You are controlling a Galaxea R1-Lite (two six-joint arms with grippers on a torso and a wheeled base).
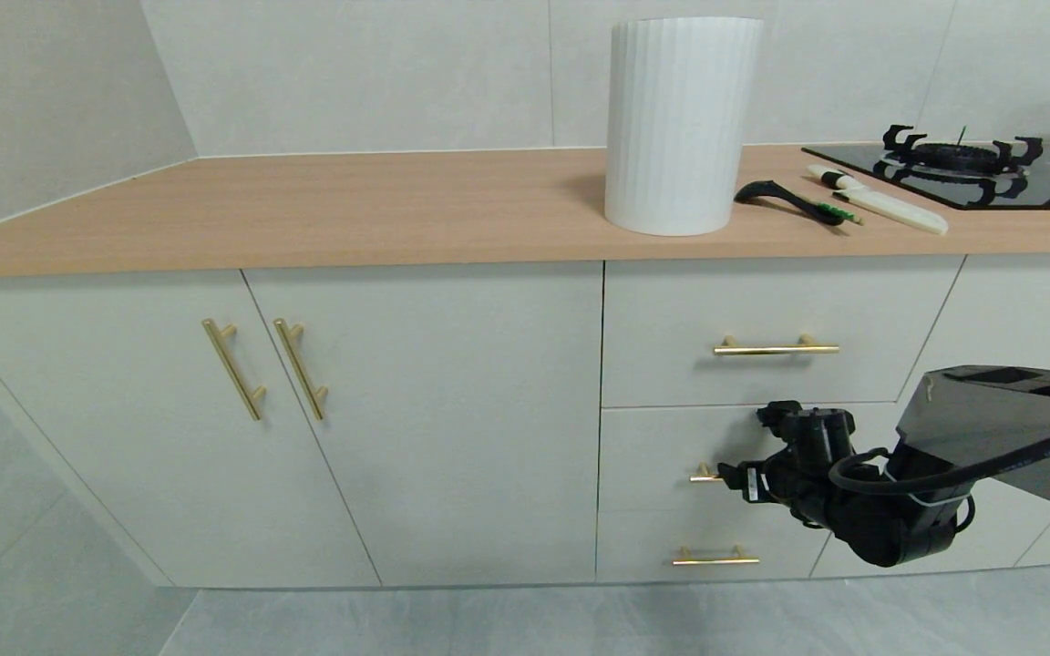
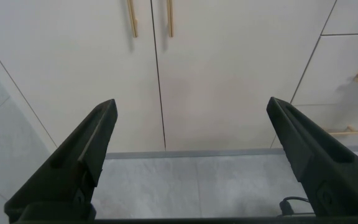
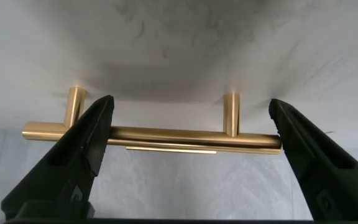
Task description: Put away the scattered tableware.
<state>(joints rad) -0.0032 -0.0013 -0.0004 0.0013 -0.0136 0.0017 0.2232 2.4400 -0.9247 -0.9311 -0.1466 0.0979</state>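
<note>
The right claw is hanging wide open and empty just before the middle drawer's handle, the left claw is gaping empty too, and a peeler and knife are lying on the counter beside a tall white canister, contents hidden.

Knife right of canister, on counter

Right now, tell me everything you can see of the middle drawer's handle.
The handle is a gold-coloured, metal-looking round bar on two short posts, lying level on the front of the middle drawer, which looks shut. The right gripper is open in front of it, its fingers spread along the bar's length; contact is unclear.
</note>
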